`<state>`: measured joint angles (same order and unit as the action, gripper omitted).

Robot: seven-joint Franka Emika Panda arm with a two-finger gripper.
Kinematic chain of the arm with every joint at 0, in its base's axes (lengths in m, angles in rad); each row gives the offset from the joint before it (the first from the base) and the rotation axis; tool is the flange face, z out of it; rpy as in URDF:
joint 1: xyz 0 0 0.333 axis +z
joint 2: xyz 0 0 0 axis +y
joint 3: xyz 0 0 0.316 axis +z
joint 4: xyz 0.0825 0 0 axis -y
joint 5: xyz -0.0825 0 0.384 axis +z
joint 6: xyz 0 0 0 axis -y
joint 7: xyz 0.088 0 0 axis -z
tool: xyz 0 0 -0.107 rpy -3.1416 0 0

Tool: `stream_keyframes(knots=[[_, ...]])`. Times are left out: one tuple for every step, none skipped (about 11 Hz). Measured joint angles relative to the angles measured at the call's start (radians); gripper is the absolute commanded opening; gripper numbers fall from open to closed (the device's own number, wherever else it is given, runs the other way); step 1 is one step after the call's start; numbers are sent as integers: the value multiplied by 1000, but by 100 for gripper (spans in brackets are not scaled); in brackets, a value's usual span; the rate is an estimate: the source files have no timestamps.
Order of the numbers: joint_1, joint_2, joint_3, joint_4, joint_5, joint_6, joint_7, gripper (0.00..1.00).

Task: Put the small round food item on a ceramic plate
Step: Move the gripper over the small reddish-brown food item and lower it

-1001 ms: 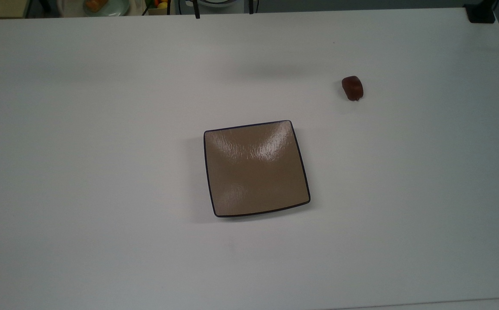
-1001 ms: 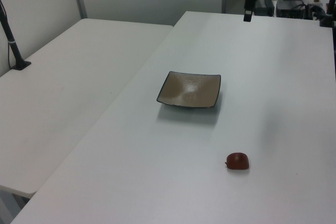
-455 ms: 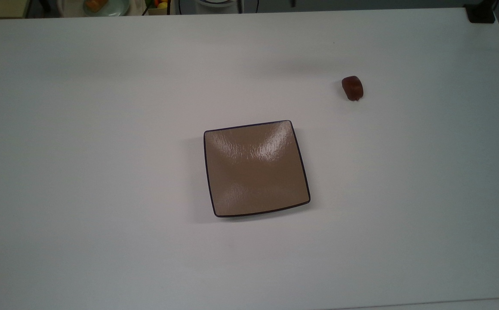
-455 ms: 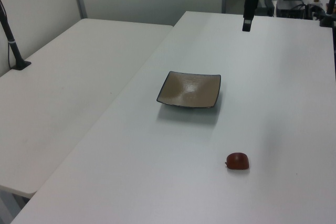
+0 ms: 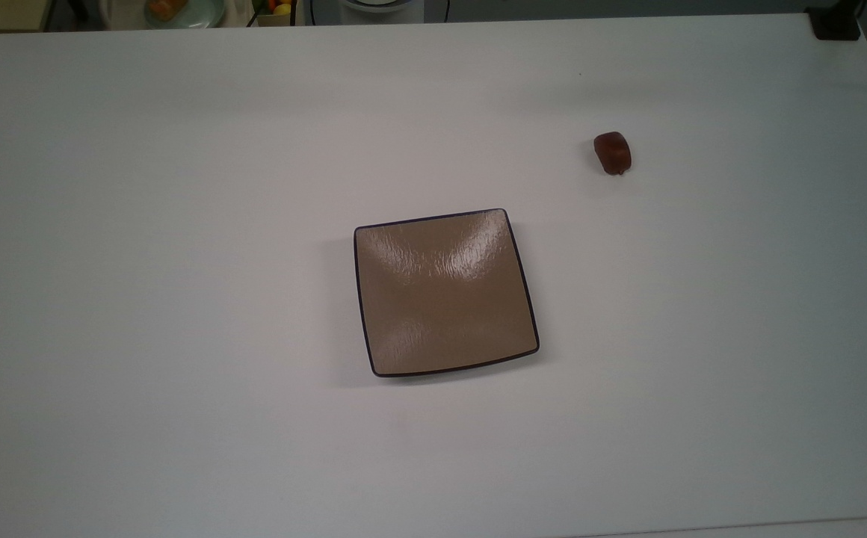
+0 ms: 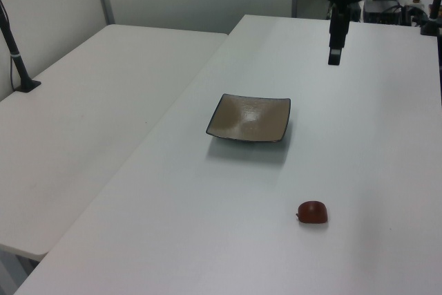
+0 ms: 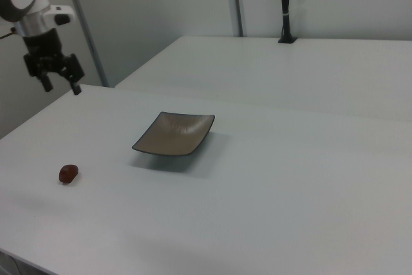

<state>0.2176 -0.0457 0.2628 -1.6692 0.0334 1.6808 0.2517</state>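
Observation:
The small round food item (image 5: 612,152) is a dark reddish-brown glossy lump lying on the white table, up and to the right of the plate in the top view. The square tan ceramic plate (image 5: 445,291) with a thin dark rim sits near the table's middle with nothing on it. In the left view the food item (image 6: 313,212) lies nearer the camera than the plate (image 6: 249,117). My gripper (image 7: 62,88) hangs open in the air, above the table's far left in the right view, well above the food item (image 7: 68,173). In the left view the gripper (image 6: 334,59) hangs beyond the plate.
A pale round dish with orange food (image 5: 179,9) lies beyond the table's far edge in the top view. A black clamp (image 5: 835,22) sits at the table's top right corner. A second white table (image 6: 83,101) with a black pole (image 6: 17,60) adjoins it.
In the left view the gripper has come toward the camera, a little to the right. The food item and the plate have not moved.

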Motion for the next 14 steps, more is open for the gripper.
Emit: stream_keyframes(knots=[[16, 6, 21, -8, 0, 0, 24, 100], [44, 20, 29, -20, 0, 0, 53, 100], [71, 40, 31, -27, 0, 0, 73, 100], [91, 64, 31, -34, 0, 0, 79, 100], [104, 87, 31, -40, 0, 1, 82, 100], [111, 109, 31, -49, 0, 20, 83, 100], [115, 128, 31, -64, 0, 54, 83, 100], [117, 145, 31, -85, 0, 93, 83, 100], [118, 161, 31, -101, 0, 123, 84, 100], [121, 178, 31, -112, 0, 148, 88, 100], [128, 194, 31, -122, 0, 177, 95, 100], [137, 209, 31, -136, 0, 219, 117, 100], [144, 219, 31, -156, 0, 266, 138, 100], [146, 225, 31, -181, 0, 320, 153, 100]])
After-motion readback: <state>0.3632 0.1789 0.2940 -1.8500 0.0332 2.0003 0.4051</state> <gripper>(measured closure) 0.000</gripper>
